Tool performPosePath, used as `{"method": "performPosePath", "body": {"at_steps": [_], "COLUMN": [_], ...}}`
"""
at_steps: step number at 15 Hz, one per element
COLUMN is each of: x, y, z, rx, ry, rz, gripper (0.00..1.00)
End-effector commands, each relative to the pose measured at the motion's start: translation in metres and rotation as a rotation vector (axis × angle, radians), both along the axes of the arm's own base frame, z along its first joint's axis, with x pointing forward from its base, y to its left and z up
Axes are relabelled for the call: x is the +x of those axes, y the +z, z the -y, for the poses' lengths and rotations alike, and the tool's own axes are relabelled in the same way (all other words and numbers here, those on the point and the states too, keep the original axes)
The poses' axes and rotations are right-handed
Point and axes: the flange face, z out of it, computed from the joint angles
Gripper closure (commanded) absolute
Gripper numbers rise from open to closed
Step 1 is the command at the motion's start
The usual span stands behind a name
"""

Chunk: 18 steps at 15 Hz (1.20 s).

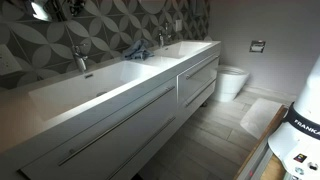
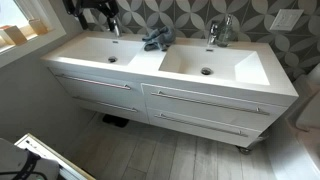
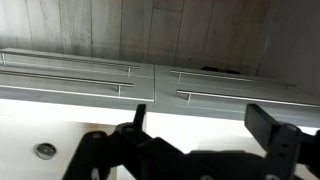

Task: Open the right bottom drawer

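White right bottom drawer (image 2: pixel 180 126) sits shut, gripper (image 3: pixel 200 118) spread wide apart
Gripper hangs over the countertop (image 2: pixel 140 63), well apart from that drawer; bring it low, close around the chrome handle (image 2: pixel 203 124) at mid-bar, then pull straight outward

The drawer (image 2: pixel 215 131) has a flat, glossy white front with a slim chrome bar handle (image 2: pixel 202 121) running level across it. It is fully shut and sits square. It lies below the right sink (image 2: pixel 205 62), the lower of the two fronts there, in both exterior views (image 1: pixel 198 94).
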Motion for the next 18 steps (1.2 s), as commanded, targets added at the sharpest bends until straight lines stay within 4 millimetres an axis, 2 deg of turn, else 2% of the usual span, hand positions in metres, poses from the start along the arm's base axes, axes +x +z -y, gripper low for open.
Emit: {"method": "performPosePath", "body": {"at_steps": [1,8,10,13,18], "x": [0.0,0.0,0.012,0.021,0.038], "y": [0.001,0.001,-0.008,-0.043,-0.119], "z": [0.0,0.0,0.011,0.042,0.117], "rx": [0.0,0.0,0.081,0.219,0.401], "ry": [0.0,0.0,-0.044,-0.146,-0.385], "rz": [-0.001,-0.001,-0.011,-0.055,-0.005], "gripper": [0.0,0.0,0.0,0.0,0.0]}}
